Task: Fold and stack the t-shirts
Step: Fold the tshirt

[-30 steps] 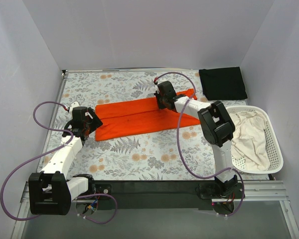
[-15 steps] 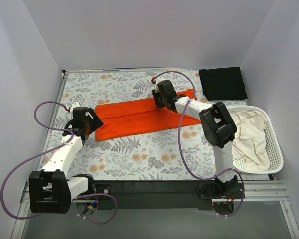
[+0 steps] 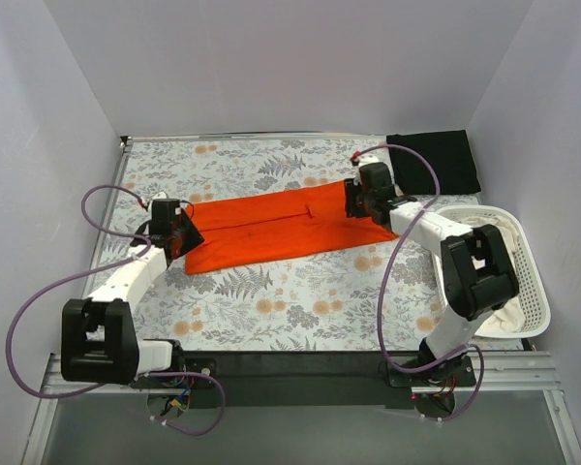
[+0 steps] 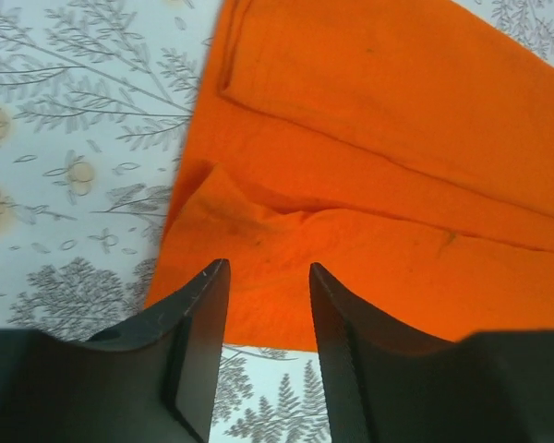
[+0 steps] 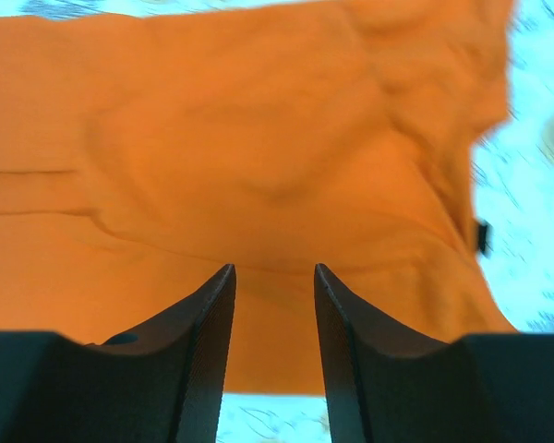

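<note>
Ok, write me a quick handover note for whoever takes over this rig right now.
Left gripper: open, over the left end of the orange trousers. Right gripper: open, over their right end. Neither holds fabric. The orange trousers lie mid-table, folded lengthwise into a long band. The black t-shirt lies folded at the far right corner. To do: fold the orange band shorter and stack it with the black one.

no legible text, label, brand, number or sign appears in any view; the small dark tag on the orange trousers (image 5: 481,236) is unreadable.
</note>
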`<control>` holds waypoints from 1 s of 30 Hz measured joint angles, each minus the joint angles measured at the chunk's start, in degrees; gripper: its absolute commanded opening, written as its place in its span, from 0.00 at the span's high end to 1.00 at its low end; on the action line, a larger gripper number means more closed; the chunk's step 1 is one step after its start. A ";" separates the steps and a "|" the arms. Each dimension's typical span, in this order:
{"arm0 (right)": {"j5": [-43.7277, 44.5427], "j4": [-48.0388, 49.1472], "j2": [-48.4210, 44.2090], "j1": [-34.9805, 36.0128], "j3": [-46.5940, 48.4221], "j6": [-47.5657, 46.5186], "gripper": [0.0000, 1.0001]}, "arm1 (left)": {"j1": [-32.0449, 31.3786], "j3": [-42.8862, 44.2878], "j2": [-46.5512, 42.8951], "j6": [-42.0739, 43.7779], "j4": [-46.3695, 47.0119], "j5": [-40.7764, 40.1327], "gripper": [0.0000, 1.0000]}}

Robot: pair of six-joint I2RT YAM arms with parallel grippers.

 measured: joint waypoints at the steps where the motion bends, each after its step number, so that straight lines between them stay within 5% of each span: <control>1: -0.22 -0.17 -0.98 -1.07 -1.27 0.55 0.61 | -0.79 1.18 1.81 -0.09 0.00 0.13 0.67; 8: -3.56 -0.85 -3.48 -10.82 -9.94 3.87 0.62 | -2.62 7.52 14.58 -1.95 -0.52 -1.57 0.72; 17: -7.96 -1.03 -1.88 -18.73 -12.24 6.40 0.62 | -1.31 9.25 20.41 -5.14 -1.27 -3.52 0.76; 26: -13.62 -2.45 11.37 -21.35 3.78 7.61 0.63 | 0.87 3.76 15.69 -9.79 0.28 -1.09 0.79; 30: -15.87 -3.23 15.04 -21.31 8.81 7.37 0.63 | 1.29 -2.97 6.56 -12.63 -3.93 0.61 0.69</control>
